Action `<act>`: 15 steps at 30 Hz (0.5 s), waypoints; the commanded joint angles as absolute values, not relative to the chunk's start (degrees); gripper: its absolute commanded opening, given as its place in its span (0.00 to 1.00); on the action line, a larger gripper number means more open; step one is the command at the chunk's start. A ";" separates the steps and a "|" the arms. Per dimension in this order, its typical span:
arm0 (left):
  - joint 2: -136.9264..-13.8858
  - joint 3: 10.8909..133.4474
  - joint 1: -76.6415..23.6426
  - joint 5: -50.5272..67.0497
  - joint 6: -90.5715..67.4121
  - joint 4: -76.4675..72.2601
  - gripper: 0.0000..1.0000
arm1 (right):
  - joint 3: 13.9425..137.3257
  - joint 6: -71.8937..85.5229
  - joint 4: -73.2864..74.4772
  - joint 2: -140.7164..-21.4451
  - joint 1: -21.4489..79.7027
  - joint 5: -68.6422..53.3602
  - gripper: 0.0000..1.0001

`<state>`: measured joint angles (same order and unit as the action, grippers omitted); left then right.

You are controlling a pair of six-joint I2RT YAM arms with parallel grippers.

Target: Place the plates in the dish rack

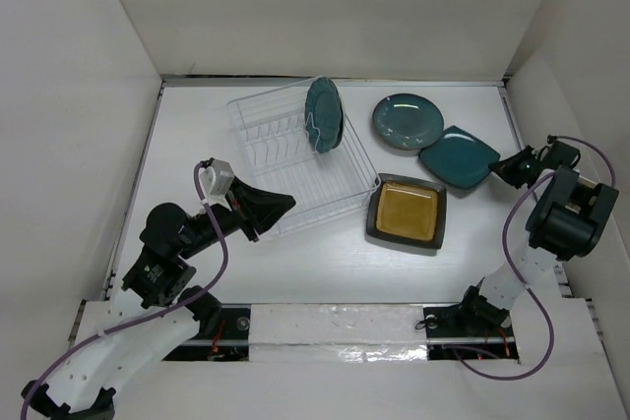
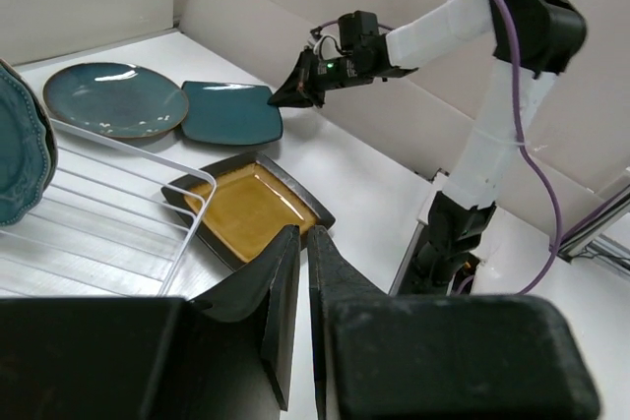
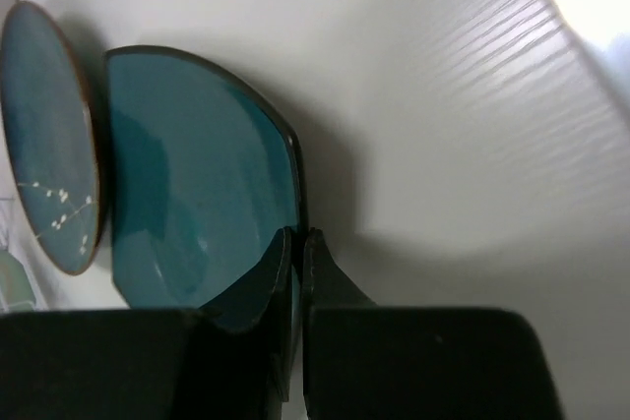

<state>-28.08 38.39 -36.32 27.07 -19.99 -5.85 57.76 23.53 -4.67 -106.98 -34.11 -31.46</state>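
Observation:
The clear dish rack (image 1: 285,169) stands left of centre with the teal scalloped plate (image 1: 323,113) upright in its far end. The dark teal round plate (image 1: 407,121), the teal square plate (image 1: 458,156) and the black-rimmed amber square plate (image 1: 407,213) lie flat to its right. My right gripper (image 1: 499,166) is shut on the teal square plate's right rim (image 3: 187,174). My left gripper (image 1: 288,202) is shut and empty at the rack's near left corner, pointing toward the amber plate (image 2: 251,209). I cannot make out the pale green glass plate.
White walls enclose the table on three sides. The right arm (image 2: 492,95) rises beside the right wall. The rack's wire edge (image 2: 148,154) shows in the left wrist view, with the scalloped plate (image 2: 20,145) at its left.

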 commanded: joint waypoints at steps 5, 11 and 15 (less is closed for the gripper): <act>-28.21 40.78 -36.65 26.37 -19.51 -8.09 0.06 | 39.76 32.43 -20.20 -85.89 -28.83 -18.03 0.00; -29.52 40.78 -36.65 25.23 -19.34 -7.47 0.06 | 30.16 37.08 -25.92 -68.92 -27.33 -15.99 0.00; -30.58 40.78 -36.65 25.14 -19.25 -7.30 0.06 | 27.43 38.49 -25.41 -62.68 -26.81 -18.01 0.00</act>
<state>-29.85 38.39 -36.32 25.43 -19.97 -5.65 27.22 35.09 -17.58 -66.83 -27.62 -16.27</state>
